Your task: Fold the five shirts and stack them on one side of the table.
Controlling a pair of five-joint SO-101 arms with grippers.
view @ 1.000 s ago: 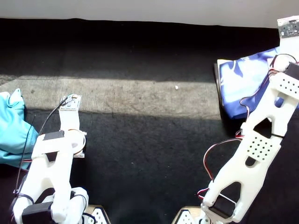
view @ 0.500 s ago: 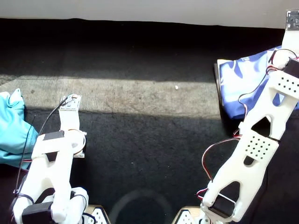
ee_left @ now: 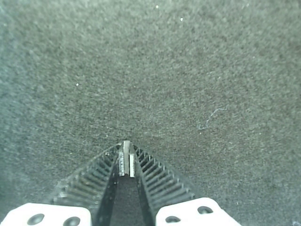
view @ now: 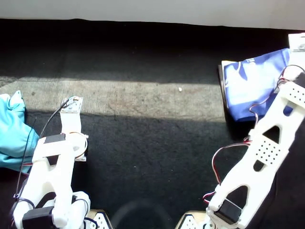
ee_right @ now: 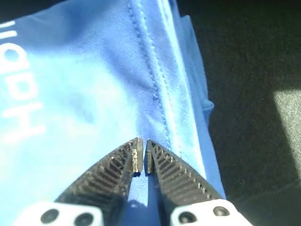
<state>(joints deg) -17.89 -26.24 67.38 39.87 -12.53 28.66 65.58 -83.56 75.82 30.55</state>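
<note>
The blue shirt (ee_right: 84, 94) lies spread directly under the right gripper (ee_right: 142, 155), whose jaws are pressed almost together just above a stitched seam near the cloth's edge. The turquoise shirt (view: 12, 129) lies bunched to the outer side of the left gripper (ee_left: 125, 162), whose jaws are pressed together over the dark table (view: 143, 143).

A sunlit band (view: 143, 98) crosses the dark felt tabletop (view: 143, 47).

Blue shirt (view: 248, 86) far right, turquoise shirt (view: 12, 129) far left
</note>
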